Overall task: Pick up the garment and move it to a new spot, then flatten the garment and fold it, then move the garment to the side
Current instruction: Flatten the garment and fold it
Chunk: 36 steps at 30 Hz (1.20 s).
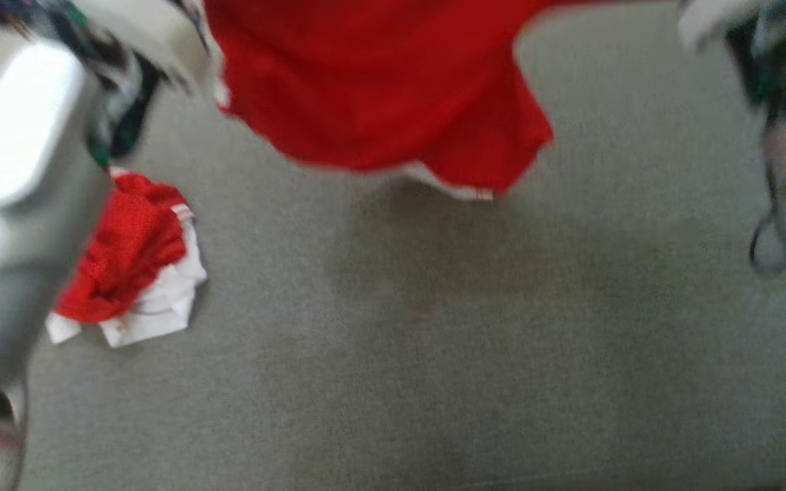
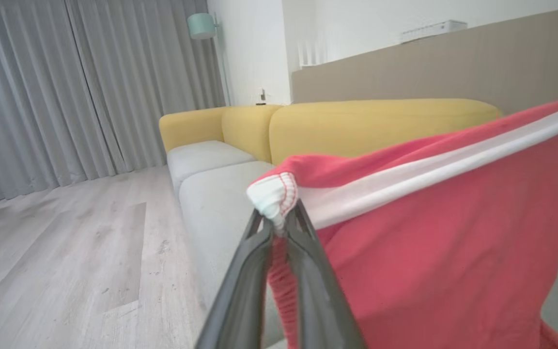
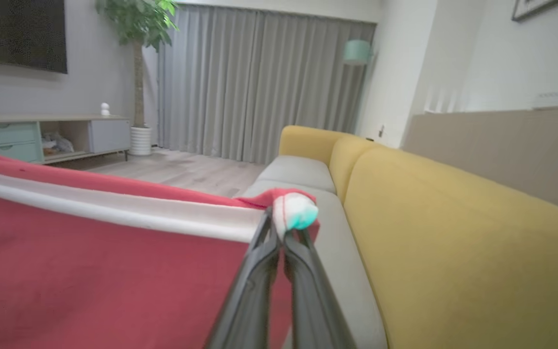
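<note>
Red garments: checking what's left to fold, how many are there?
2. One red garment hangs above the grey seat; a crumpled garment lies on it, left. More may be hidden.

Red garment (image 1: 379,88), white-trimmed edge, stretched taut, hanging

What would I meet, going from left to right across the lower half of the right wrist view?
red garment → right tool, shut on the garment's white-edged corner → grey sofa seat → yellow sofa back
</note>
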Tool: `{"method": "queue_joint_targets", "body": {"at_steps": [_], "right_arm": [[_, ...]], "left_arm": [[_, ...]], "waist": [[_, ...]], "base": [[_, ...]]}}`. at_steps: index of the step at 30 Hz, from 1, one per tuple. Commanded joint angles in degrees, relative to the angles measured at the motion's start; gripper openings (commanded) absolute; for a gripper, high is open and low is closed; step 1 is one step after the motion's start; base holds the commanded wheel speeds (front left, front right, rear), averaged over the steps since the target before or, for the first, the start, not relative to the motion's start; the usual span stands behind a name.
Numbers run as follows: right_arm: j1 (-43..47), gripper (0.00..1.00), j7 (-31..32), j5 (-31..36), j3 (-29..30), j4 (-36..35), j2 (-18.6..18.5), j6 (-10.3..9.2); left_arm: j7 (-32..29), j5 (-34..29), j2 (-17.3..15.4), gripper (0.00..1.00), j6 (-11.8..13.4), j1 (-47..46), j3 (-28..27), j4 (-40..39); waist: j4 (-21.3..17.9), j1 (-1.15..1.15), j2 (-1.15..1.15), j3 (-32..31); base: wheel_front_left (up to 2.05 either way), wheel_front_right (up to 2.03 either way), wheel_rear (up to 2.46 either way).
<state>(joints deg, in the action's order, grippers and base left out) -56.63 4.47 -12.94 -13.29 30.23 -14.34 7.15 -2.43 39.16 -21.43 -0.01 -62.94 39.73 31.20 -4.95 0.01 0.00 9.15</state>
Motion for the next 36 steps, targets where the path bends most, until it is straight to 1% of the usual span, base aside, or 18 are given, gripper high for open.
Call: {"method": "queue_joint_targets", "body": {"at_steps": [1, 3, 4, 6, 8, 10, 14, 18, 23, 27, 29, 30, 31, 34, 36], "right_arm": [[-5.2, 0.0, -1.1, 0.1, 0.6, -0.4, 0.5, 0.34], [-11.5, 0.0, -4.8, 1.1, 2.4, 3.6, 1.9, 0.34], [-14.4, 0.0, -7.1, 2.0, 3.4, 5.8, 2.8, 0.34], [-19.7, 0.0, -11.5, 3.5, 6.0, 10.5, 5.2, 0.34], [-24.0, 0.0, -15.3, 5.8, 8.6, 15.2, 6.9, 0.34], [-27.3, 0.0, -17.4, 8.4, 10.8, 18.8, 7.8, 0.34], [-28.7, 0.0, -19.1, 12.0, 12.9, 24.0, 9.1, 0.34], [-26.0, 0.0, -19.4, 13.4, 11.7, 27.9, 9.1, 0.34], [-19.0, 0.0, -19.4, 12.2, 7.9, 32.6, 7.1, 0.34], [-13.6, 0.0, -18.4, 7.2, 3.9, 37.0, 5.6, 0.34], [-10.7, 0.0, -16.3, 4.6, 0.1, 38.2, 5.1, 0.34], [-7.6, 0.0, -13.5, 1.8, -4.0, 38.6, 4.3, 0.34], [-7.6, 0.0, -13.5, 1.8, -4.0, 38.6, 4.3, 0.34], [-2.8, 0.0, -9.3, -3.4, -10.6, 36.5, 2.1, 0.34], [0.3, 0.0, -6.4, -7.6, -14.9, 33.6, -0.3, 0.34]], "left_arm": [[0.2, -0.5, -3.5, 0.0, 0.7, -6.0, -4.0, 0.2], [2.0, -1.9, -3.6, 0.0, 0.9, -11.0, -4.7, 2.8], [3.6, -1.8, -3.1, 0.0, 0.8, -13.5, -5.7, 4.5], [6.3, -0.9, -2.0, 0.0, 1.6, -18.0, -8.1, 8.3], [8.9, -1.0, -1.0, 0.0, 1.8, -21.5, -9.0, 11.4], [11.0, -1.5, 0.1, 0.0, 1.4, -24.4, -9.1, 13.9], [14.4, -1.2, 3.1, 0.0, -0.1, -25.9, -9.0, 18.6], [15.9, -0.8, 6.3, 0.0, -2.7, -23.0, -7.8, 22.0], [17.0, -0.7, 9.8, 0.0, -4.5, -15.2, -6.1, 24.7], [17.3, -0.4, 11.6, 0.0, -5.6, -7.0, -5.1, 25.2], [17.4, -0.5, 12.3, 0.0, -6.1, -2.4, -4.3, 25.2], [17.4, -0.9, 12.7, 0.0, -6.4, 2.0, -3.2, 24.8], [17.4, -0.9, 12.7, 0.0, -6.4, 2.0, -3.2, 24.8], [17.4, -1.2, 13.1, 0.0, -6.8, 8.1, -1.6, 23.0], [17.4, -1.6, 13.2, 0.0, -7.0, 11.6, -0.7, 21.4]], "waist": [[-2.2, -0.01, 0.0, 7.2], [-2.6, -0.01, 0.0, 9.9], [-2.6, -0.01, 0.0, 10.8], [-3.1, -0.01, 0.0, 12.3], [-3.3, -0.01, 0.0, 13.2], [-3.3, -0.01, 0.0, 14.1], [-2.9, -0.01, 0.0, 14.7], [-1.9, -0.01, 0.0, 15.3], [-0.4, -0.01, 0.0, 13.7], [0.7, -0.01, 0.0, 11.1], [0.9, -0.01, 0.0, 9.4], [1.0, -0.01, 0.0, 7.7], [1.0, -0.01, 0.0, 7.7], [1.0, -0.01, 0.0, 5.2], [1.0, -0.01, 0.0, 3.6]], "base": [[0.0, 0.0, 0.0], [0.0, 0.0, 0.0], [0.0, 0.0, 0.0], [0.0, 0.0, 0.0], [0.0, 0.0, 0.0], [0.0, 0.0, 0.0], [0.0, 0.0, 0.0], [0.0, 0.0, 0.0], [0.0, 0.0, 0.0], [0.0, 0.0, 0.0], [0.0, 0.0, 0.0], [0.0, 0.0, 0.0], [0.0, 0.0, 0.0], [0.0, 0.0, 0.0], [0.0, 0.0, 0.0]]}}
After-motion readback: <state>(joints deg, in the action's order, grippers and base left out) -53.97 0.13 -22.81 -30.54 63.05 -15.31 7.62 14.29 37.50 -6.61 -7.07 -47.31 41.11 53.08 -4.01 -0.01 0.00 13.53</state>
